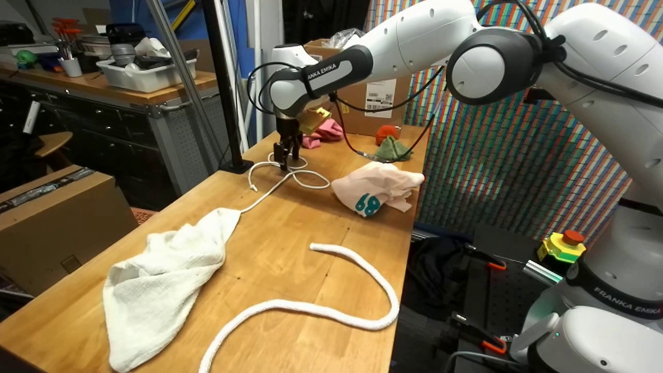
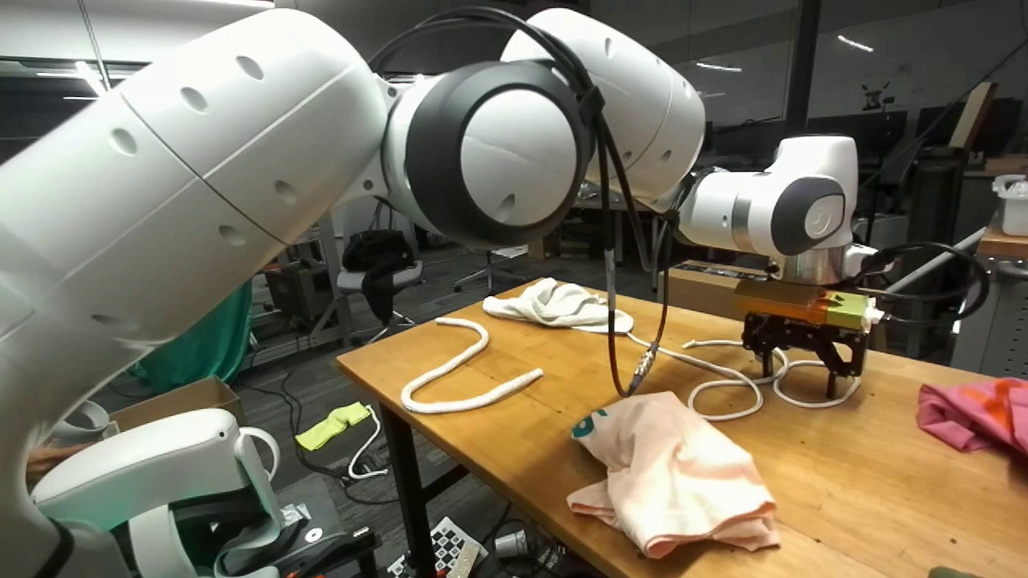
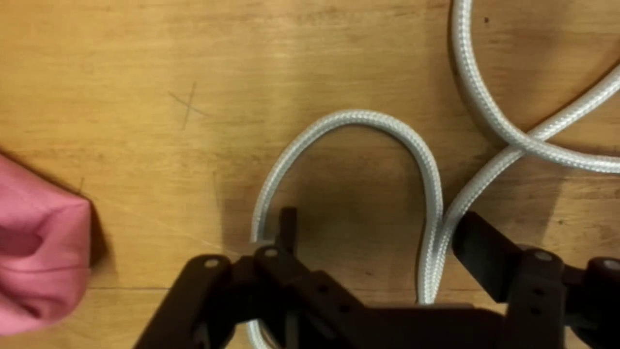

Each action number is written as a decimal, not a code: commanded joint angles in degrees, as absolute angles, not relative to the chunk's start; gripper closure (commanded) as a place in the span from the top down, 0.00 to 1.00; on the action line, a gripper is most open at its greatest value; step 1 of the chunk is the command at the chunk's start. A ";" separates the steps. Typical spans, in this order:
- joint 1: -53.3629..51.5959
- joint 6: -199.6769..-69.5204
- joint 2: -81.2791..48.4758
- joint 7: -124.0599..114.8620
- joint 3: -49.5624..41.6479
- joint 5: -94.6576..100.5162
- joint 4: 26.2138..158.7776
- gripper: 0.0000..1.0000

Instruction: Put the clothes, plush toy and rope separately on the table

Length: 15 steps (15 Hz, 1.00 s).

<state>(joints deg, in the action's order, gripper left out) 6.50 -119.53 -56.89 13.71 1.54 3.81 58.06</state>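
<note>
Starting at the left in an exterior view, you have a white cloth (image 1: 166, 285) on the bench (image 1: 274, 254). Next comes a thin rope (image 3: 361, 117), meeting that cloth's edge. Your jaws stand apart astride two adjoining strands, nothing pinched between the fingers (image 3: 487, 257). That suggests you are on the rope step, with the grasp yet to be made. Your next move would call for closing on both strands, then easing the rope away from the white cloth, which could drag along; whether the rope runs underneath, the views do not show.

Your count, left to right: one white cloth, one thin rope, one thick rope (image 1: 373, 325), one pink cloth (image 1: 329, 130), one peach cloth (image 1: 370, 184), one red bundle (image 1: 386, 134), one green cloth (image 1: 392, 148): four cloths and two ropes. You cannot pick out a plush toy for certain; the red bundle is too small to judge.
</note>
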 commanded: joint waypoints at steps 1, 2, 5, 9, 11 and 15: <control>6.49 -116.35 -59.57 13.47 1.34 2.36 53.68 0.50; 6.37 -115.83 -59.38 13.63 1.39 2.38 53.61 0.43; 5.94 -114.76 -58.94 13.60 1.66 2.21 53.56 0.21; 5.25 -113.21 -58.13 14.16 2.13 2.23 53.50 0.05; 4.76 -112.47 -57.32 13.98 1.94 2.57 53.79 0.07; 3.74 -111.72 -53.87 14.53 1.93 3.15 55.52 0.08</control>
<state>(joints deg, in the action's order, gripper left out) 4.64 -113.71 -56.68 13.74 2.10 3.09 55.51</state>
